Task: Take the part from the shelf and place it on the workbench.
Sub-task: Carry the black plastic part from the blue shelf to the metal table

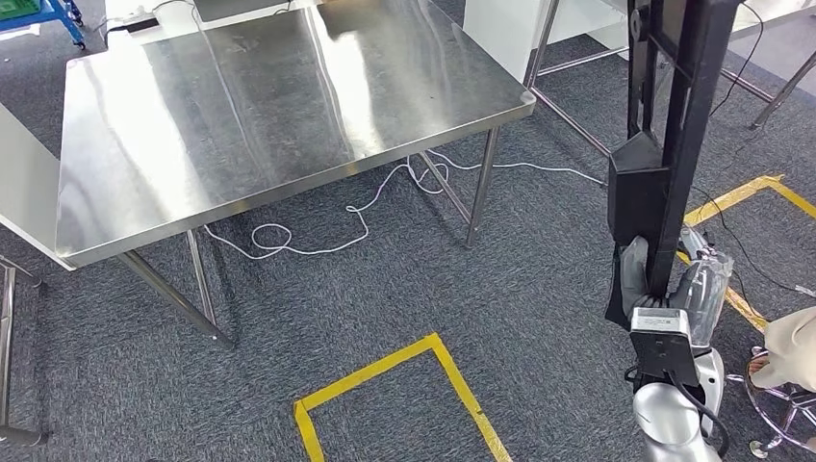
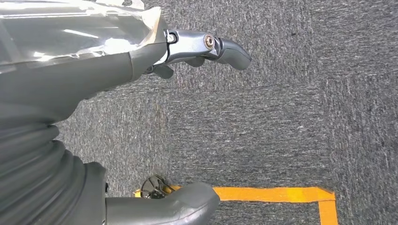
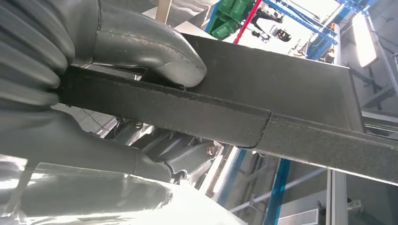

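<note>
The part [image 1: 676, 106] is a long black frame piece with a boxy block midway. It stands nearly upright at the right of the head view, and my right hand [image 1: 662, 289] grips its lower end. In the right wrist view the thumb [image 3: 155, 47] presses on the part's [image 3: 281, 101] flat black face, with the fingers wrapped under it. The stainless steel workbench [image 1: 279, 115] stands ahead and to the left, its top bare, well apart from the part. My left hand [image 2: 70, 93] hangs over the grey carpet with its fingers [image 2: 206, 47] and thumb [image 2: 178, 204] apart, holding nothing.
A white cable [image 1: 356, 217] loops on the carpet under the workbench. Yellow tape [image 1: 404, 385] marks a square on the floor before me, with more tape [image 1: 760, 188] at the right. A person [image 1: 794, 346] sits on a stool at the right edge. A white table [image 1: 19, 183] adjoins the workbench's left side.
</note>
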Controlling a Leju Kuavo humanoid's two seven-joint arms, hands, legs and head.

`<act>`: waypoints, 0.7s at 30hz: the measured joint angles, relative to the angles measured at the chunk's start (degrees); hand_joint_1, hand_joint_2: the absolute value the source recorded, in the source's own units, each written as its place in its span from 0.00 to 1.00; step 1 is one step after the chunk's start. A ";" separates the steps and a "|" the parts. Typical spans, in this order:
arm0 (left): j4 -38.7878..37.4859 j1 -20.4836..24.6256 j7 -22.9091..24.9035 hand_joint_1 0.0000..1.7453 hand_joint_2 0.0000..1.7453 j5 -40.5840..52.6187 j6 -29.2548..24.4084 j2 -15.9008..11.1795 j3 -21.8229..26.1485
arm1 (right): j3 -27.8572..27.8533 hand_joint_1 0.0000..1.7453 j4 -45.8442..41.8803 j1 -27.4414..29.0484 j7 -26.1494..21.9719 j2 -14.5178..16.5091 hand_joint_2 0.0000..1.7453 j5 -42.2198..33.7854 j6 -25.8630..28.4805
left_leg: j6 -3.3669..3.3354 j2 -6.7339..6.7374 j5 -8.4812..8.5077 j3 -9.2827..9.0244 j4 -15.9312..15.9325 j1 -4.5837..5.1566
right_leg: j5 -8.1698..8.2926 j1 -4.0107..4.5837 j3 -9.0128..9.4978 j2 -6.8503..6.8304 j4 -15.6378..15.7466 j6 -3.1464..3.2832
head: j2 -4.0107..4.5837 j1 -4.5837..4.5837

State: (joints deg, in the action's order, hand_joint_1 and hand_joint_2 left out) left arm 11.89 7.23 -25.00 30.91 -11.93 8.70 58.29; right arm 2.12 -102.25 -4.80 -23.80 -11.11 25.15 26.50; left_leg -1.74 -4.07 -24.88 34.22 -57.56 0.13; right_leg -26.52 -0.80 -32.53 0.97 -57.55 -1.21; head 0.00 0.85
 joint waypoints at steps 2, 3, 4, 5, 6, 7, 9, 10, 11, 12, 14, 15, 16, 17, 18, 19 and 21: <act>0.00 -0.05 -0.04 0.00 1.00 -0.24 0.17 -0.05 0.00 | 0.00 1.00 0.29 -0.07 -0.01 0.01 1.00 -0.27 -0.27 | -0.01 0.00 0.00 0.00 -0.01 0.09 | 0.00 -0.08 0.00 0.00 0.00 -0.01 | 0.00 -0.01; 0.00 -0.07 -0.08 0.00 1.00 -0.32 0.22 -0.07 0.00 | 0.00 1.00 0.44 -0.08 -0.03 0.02 1.00 -0.36 -0.40 | -0.02 0.00 0.00 0.00 -0.01 0.13 | 0.00 -0.11 0.00 0.00 0.00 -0.01 | 0.00 -0.01; 0.00 -0.10 -0.13 0.00 1.00 -0.35 0.25 -0.08 0.00 | 0.00 1.00 0.60 -0.11 -0.05 0.02 1.00 -0.42 -0.52 | -0.02 0.00 0.00 0.00 -0.01 0.16 | 0.00 -0.13 0.00 0.00 0.00 -0.01 | 0.00 -0.01; 0.00 -0.14 -0.18 0.00 1.00 -0.37 0.24 -0.09 0.01 | 0.00 1.00 0.75 -0.14 -0.07 0.02 1.00 -0.50 -0.62 | -0.02 0.00 0.01 0.00 -0.01 0.19 | 0.00 -0.13 0.00 0.00 0.00 -0.01 | 0.00 -0.01; 0.00 -0.18 -0.23 0.00 1.00 -0.38 0.23 -0.10 0.01 | 0.00 1.00 0.93 -0.23 -0.11 0.02 1.00 -0.63 -0.74 | -0.03 0.00 0.01 0.00 -0.01 0.20 | 0.00 -0.14 0.00 0.00 0.00 -0.01 | 0.00 -0.01; 0.00 -0.22 -0.30 0.00 1.00 -0.39 0.24 -0.10 0.02 | 0.01 1.00 1.17 -0.42 -0.16 0.01 1.00 -0.81 -0.87 | -0.03 0.00 0.00 0.01 -0.01 0.20 | 0.00 -0.14 0.00 0.00 0.00 -0.01 | 0.00 -0.01; 0.00 -0.31 -0.49 0.00 1.00 -0.61 0.41 -0.13 0.03 | 0.02 1.00 1.95 -1.22 -0.29 0.01 1.00 -1.39 -1.30 | -0.03 0.01 0.00 0.01 -0.01 0.20 | 0.00 -0.15 -0.01 0.01 0.00 -0.01 | 0.00 -0.01; 0.00 -0.35 -0.60 0.00 1.00 -0.79 0.63 -0.14 0.04 | 0.03 1.00 2.52 -1.83 -0.37 0.00 1.00 -1.71 -1.57 | -0.03 0.02 0.00 0.01 -0.01 0.20 | 0.00 -0.15 -0.01 0.01 0.00 -0.01 | 0.00 -0.01; 0.00 -0.39 -0.70 0.00 1.00 -0.99 0.89 -0.16 0.07 | 0.04 1.00 3.14 -2.49 -0.44 -0.01 1.00 -2.01 -1.80 | -0.03 0.02 0.01 0.00 -0.01 0.20 | 0.00 -0.16 -0.01 0.01 0.00 -0.01 | 0.00 -0.01; 0.00 -0.42 -0.77 0.00 1.00 -1.17 1.21 -0.17 0.10 | 0.05 1.00 3.78 -3.13 -0.51 -0.01 1.00 -2.25 -1.92 | -0.04 0.01 0.01 0.00 -0.02 0.20 | 0.00 -0.16 -0.01 0.00 0.00 -0.01 | 0.00 -0.01; 0.00 -0.52 -0.87 0.00 1.00 -1.35 1.73 -0.19 0.15 | 0.09 1.00 4.89 -4.18 -0.61 -0.02 1.00 -2.51 -1.99 | -0.04 -0.01 0.01 0.01 -0.03 0.20 | 0.01 -0.18 0.00 0.00 0.01 -0.02 | 0.00 -0.01; 0.01 -0.56 -0.91 0.00 1.00 -1.42 1.97 -0.23 0.17 | 0.14 1.00 5.32 -4.52 -0.64 -0.01 1.00 -2.56 -1.99 | -0.15 -0.03 -0.04 0.08 -0.17 0.22 | 0.06 -0.38 0.03 0.00 0.07 -0.12 | 0.00 -0.02; 0.01 -0.59 -0.96 0.00 1.00 -1.45 2.11 -0.28 0.18 | 0.23 1.00 5.67 -4.74 -0.66 -0.01 1.00 -2.58 -2.02 | -0.35 -0.03 -0.09 0.15 -0.29 0.24 | 0.12 -0.57 0.06 0.01 0.17 -0.23 | 0.00 -0.03; 0.01 -0.61 -1.01 0.00 1.00 -1.53 2.23 -0.34 0.20 | 0.34 1.00 5.97 -4.95 -0.68 -0.01 1.00 -2.57 -2.11 | -0.66 -0.02 -0.09 0.18 -0.28 0.28 | 0.21 -0.70 0.12 0.04 0.36 -0.39 | 0.00 -0.03; 0.02 -0.62 -1.04 0.00 1.00 -1.60 2.30 -0.41 0.22 | 0.46 1.00 6.24 -5.20 -0.70 -0.03 1.00 -2.55 -2.29 | -1.13 0.04 0.11 -0.07 0.15 0.18 | 0.30 -0.66 0.18 0.05 0.56 -0.57 | 0.00 -0.05; 0.01 -0.65 -1.08 0.00 1.00 -1.69 2.33 -0.42 0.25 | 0.58 1.00 6.59 -5.58 -0.73 -0.05 1.00 -2.52 -2.50 | -1.48 0.13 0.48 -0.54 0.97 0.01 | 0.25 -0.49 0.09 -0.05 0.47 -0.61 | 0.00 -0.03; 0.01 -0.70 -1.15 0.00 1.00 -1.94 2.38 -0.42 0.34 | 0.84 1.00 7.70 -6.93 -0.82 -0.08 1.00 -2.50 -2.83 | -1.97 0.46 1.20 -1.55 2.63 -0.42 | -1.07 -0.26 -1.32 -0.30 -2.20 -0.43 | 0.00 0.06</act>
State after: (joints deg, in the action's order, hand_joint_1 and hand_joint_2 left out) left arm 11.90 6.53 -26.15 28.97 -9.55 8.29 58.64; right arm 2.96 -94.55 -11.73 -24.62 -11.19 22.65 23.67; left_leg -3.71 -3.61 -23.67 32.67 -54.93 -0.28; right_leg -27.59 -1.06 -33.85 0.67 -59.74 -1.64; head 0.00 0.91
